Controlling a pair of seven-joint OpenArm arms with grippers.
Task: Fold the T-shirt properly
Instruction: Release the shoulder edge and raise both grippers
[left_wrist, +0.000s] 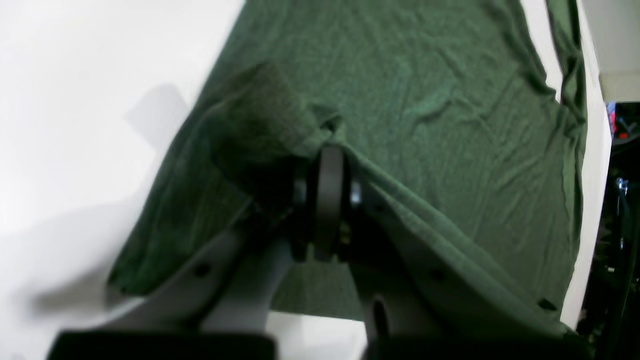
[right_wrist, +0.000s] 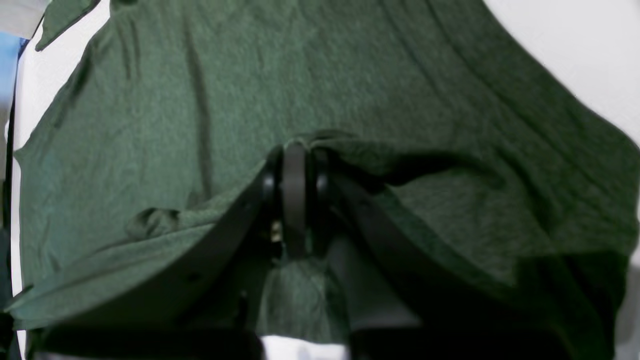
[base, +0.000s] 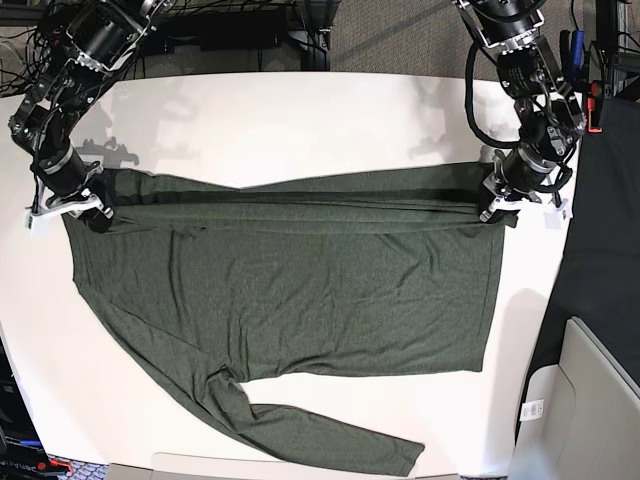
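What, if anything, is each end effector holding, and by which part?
Both hold the T-shirt. The left end effector and the right end effector are each shut on one end of its far, lifted edge.

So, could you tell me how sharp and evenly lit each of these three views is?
Base view: sharp, evenly lit, soft arm shadows on the table. Left wrist view: T-shirt slightly soft, left gripper blurred, white table washed out. Right wrist view: dim and soft, right gripper nearly black.

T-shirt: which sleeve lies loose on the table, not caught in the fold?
The sleeve of the T-shirt at the base view's bottom edge; it trails alone across the table.
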